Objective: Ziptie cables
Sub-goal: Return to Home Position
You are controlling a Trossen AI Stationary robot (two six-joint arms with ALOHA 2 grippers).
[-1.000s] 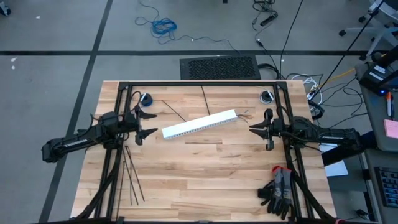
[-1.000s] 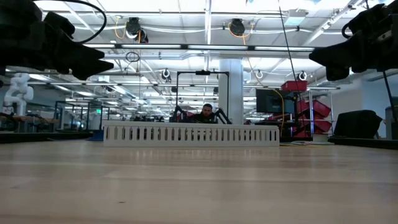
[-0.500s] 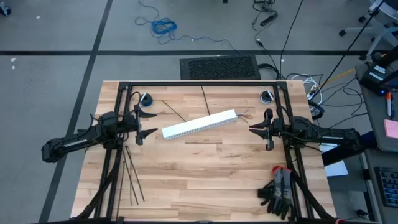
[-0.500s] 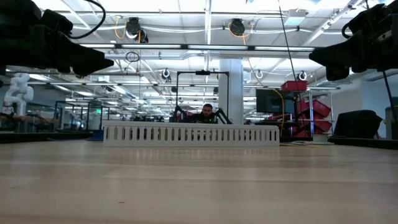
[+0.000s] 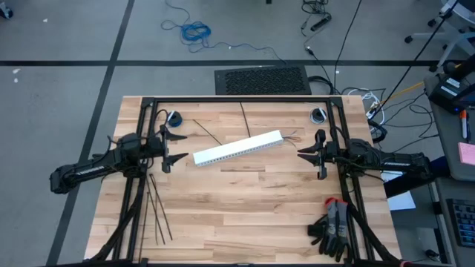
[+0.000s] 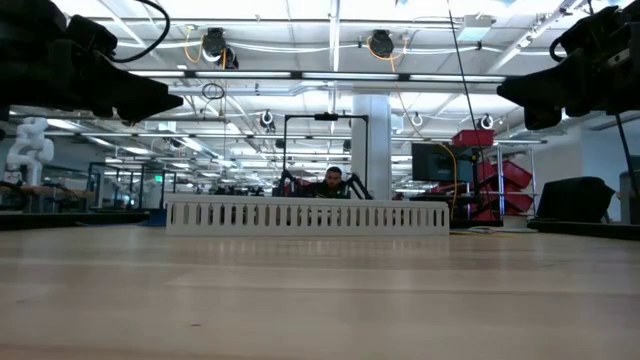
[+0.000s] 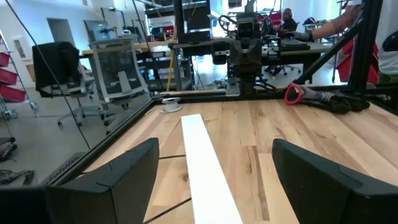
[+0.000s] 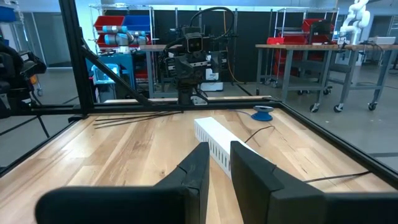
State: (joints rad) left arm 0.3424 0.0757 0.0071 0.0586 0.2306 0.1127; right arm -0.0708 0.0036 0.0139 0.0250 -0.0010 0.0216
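The pale wooden plank table (image 5: 245, 215) took up the lower middle of the high view, and clock directions below are read on it in that view. The left arm's gripper (image 5: 180, 147) hung over the 9 o'clock side, its two fingers (image 7: 118, 177) spread wide apart on nothing. The right arm's gripper (image 5: 300, 152) hung over the 3 o'clock side, its fingers (image 8: 252, 171) drawn nearly together with only a thin slit between them, also holding nothing.

The long white slotted plastic duct (image 5: 237, 148) lay just toward 12 o'clock from the table's middle, closed, slanting from 8 to 2 o'clock, between the two grippers and touching neither. A heap of black, grey and red work gloves (image 5: 332, 226) sat at 4 o'clock by the table's edge.

The zipties (image 5: 156, 211), thin straight black plastic strips, lay some loosely fanned at 8 o'clock, well apart from the duct, and two more running up to it from its 12 o'clock side.

Of the cables (image 5: 290, 136) only a few hair-thin ends showed, poking from the duct's 2 o'clock end. The rest of them lay hidden inside the duct, so neither their colours nor any tie around them could be made out. In the low view both grippers were cut off at the upper corners.
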